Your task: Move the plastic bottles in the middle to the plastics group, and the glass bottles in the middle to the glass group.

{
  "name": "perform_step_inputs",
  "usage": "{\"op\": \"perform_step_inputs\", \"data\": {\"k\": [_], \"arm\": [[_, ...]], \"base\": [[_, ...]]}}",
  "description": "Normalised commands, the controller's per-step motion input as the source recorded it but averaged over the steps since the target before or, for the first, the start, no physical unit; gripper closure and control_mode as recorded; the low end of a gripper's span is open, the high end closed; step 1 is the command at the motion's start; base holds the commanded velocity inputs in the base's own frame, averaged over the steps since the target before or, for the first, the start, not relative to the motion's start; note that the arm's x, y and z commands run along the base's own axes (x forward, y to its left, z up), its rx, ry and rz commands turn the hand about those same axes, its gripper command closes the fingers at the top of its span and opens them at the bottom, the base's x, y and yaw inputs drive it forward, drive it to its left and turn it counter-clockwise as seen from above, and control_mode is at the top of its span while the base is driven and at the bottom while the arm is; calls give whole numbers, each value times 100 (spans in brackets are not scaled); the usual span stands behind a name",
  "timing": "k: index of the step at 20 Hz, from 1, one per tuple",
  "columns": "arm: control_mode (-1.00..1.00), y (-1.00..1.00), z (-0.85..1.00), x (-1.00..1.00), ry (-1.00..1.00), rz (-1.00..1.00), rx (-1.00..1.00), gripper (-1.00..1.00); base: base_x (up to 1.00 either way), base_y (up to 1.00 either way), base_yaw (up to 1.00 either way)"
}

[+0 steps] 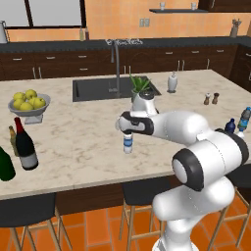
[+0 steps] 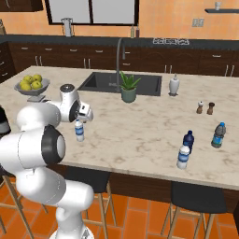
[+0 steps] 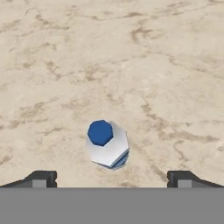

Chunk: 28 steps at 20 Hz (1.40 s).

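A small clear plastic bottle [image 3: 107, 145] with a blue cap is standing upright on the marble counter [image 1: 83, 142], its long axis running vertical and its cap pointing straight up at the hand camera, so little more than the cap and shoulders is showing there. The claw [image 3: 109, 178] is hanging directly above it with its two dark fingertips [image 3: 41, 178] spread wide apart, gripping nothing and not touching the bottle. In the left base view the same bottle [image 1: 128, 143] is showing just under the wrist, its top partly hidden by the hand.

At the counter's left edge the tall dark wine bottle [image 1: 24, 145] with the red neck is standing upright beside a dark green bottle [image 1: 6, 164], which is cut off by the picture edge, and a slim brown bottle [image 1: 12, 140] is half hidden behind them. Near the right side a dark blue bottle [image 2: 188, 141], a pale-labelled clear bottle [image 2: 183, 157] and a blue-labelled clear bottle [image 2: 217, 135] are standing upright; their labels are too small to read.
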Motion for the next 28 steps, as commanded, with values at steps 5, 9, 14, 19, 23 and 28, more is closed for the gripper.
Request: {"op": "perform_step_inputs", "data": {"k": [5, 9, 14, 19, 23, 28], "arm": [[-100, 5, -2, 0, 1, 0, 0, -100], [-100, 31, -7, 20, 6, 0, 0, -100], [-100, -1, -3, 15, 6, 0, 0, -100], [-100, -17, -6, 5, 1, 0, 0, -100], [-100, -11, -21, 11, 5, 0, 0, -100], [-100, -3, -11, 4, 6, 0, 0, -100]], "base": [[0, 0, 0], [0, 0, 0], [0, 0, 0], [0, 0, 0], [0, 0, 0], [0, 0, 0]]}}
